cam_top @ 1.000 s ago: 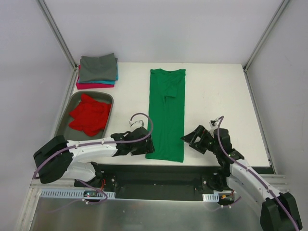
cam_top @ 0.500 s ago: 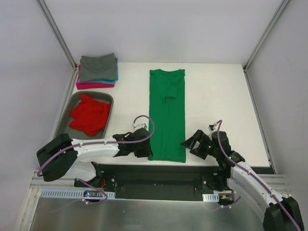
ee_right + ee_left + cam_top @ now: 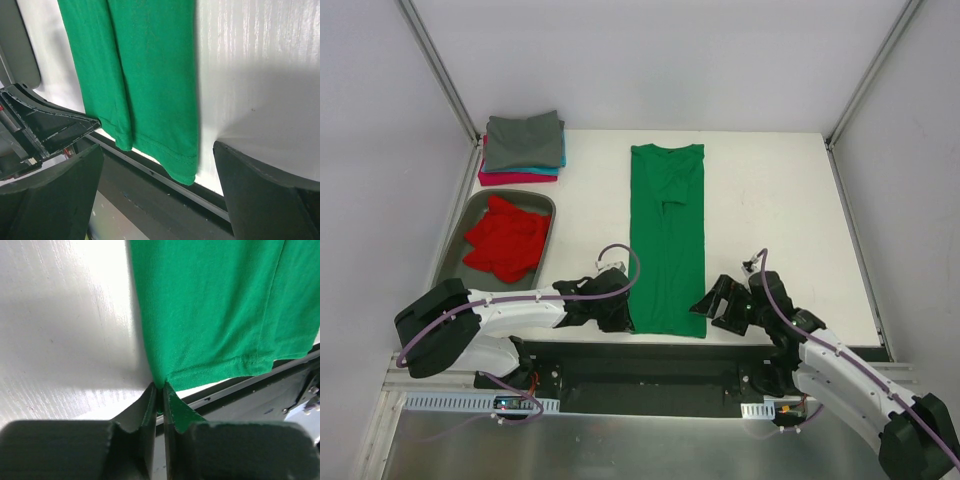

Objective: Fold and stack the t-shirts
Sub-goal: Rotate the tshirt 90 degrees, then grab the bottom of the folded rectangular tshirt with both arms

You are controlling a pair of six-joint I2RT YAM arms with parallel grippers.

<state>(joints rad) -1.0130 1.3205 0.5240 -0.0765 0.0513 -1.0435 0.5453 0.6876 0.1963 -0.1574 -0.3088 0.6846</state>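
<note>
You have three t-shirts done: the stack (image 3: 523,150) sits at the far left corner of the desk (image 3: 770,200), grey on top with teal and pink-magenta under it. The green t-shirt (image 3: 667,240) is partway there. It lies in the middle of the desk as a long narrow strip running near to far, sides already folded in and hem at the near edge. Your left claw (image 3: 161,389) is pinched narrow on the near left corner of that hem, with green cloth between the jaws. Your right claw (image 3: 159,148) stands wide, one finger on each side of the near right corner, gripping nothing. By my reading you are about to take both near corners and carry the hem toward the collar. The strip would then need placing on the stack. The red t-shirt (image 3: 505,240) lies crumpled in the grey tray (image 3: 455,265) at the left, not yet folded, so roughly two shirts' work is left
</note>
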